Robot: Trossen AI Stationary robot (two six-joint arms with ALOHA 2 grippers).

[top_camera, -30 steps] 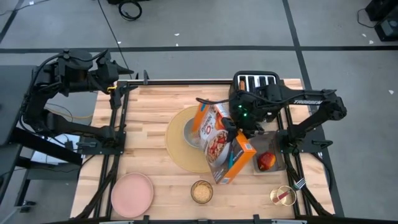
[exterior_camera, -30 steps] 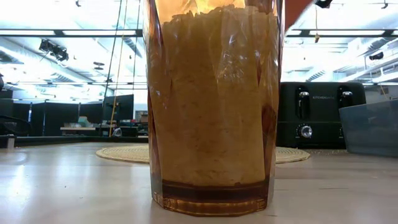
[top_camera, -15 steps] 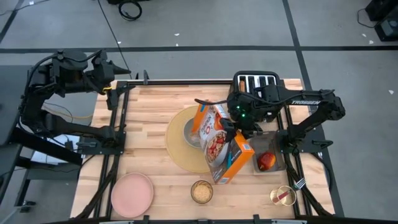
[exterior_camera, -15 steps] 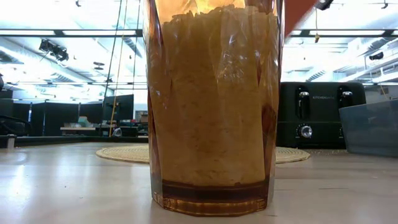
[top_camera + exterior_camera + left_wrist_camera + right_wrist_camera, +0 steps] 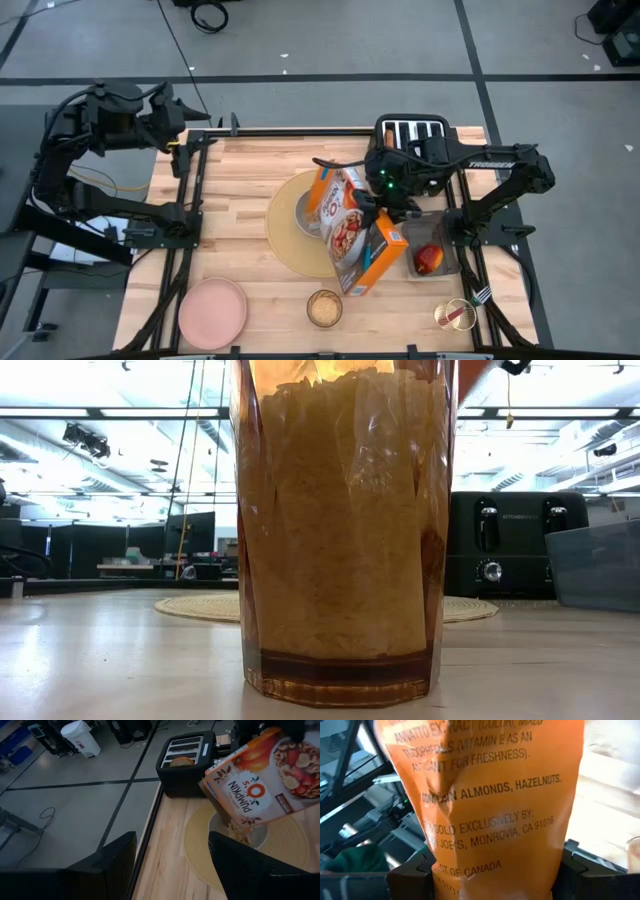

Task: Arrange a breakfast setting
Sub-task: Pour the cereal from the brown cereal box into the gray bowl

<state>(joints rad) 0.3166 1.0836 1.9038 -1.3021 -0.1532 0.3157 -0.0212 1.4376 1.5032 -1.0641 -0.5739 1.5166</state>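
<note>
My right gripper (image 5: pixel 386 207) is shut on an orange cereal box (image 5: pixel 356 236), tipped with its open end (image 5: pixel 322 190) over the grey bowl (image 5: pixel 303 214). The bowl stands on the round tan placemat (image 5: pixel 285 245). In the left wrist view cereal falls from the box (image 5: pixel 260 785) into the bowl (image 5: pixel 250 836). The pink plate (image 5: pixel 212 310) and the amber glass (image 5: pixel 324 308), full of a tan mass (image 5: pixel 340 530), stand near the front edge. The apple (image 5: pixel 428 259) lies in a grey tray. The red-handled fork (image 5: pixel 466 310) lies at the front right. My left gripper (image 5: pixel 195 105) waits open off the far left corner. My right gripper pinches the box about midway along its length, one finger (image 5: pixel 415 870) on each broad face, with the narrow orange side panel (image 5: pixel 490 845) between them. The fingers come slanting down from the table's right side, across the box. The box is lifted clear, tilted with its open end lowest.
A black four-slot toaster (image 5: pixel 412 130) stands at the far edge behind the right arm, a slice of toast in one slot (image 5: pixel 182 761). The grey tray (image 5: pixel 442 262) sits right of the placemat. Bare wood lies left of the placemat.
</note>
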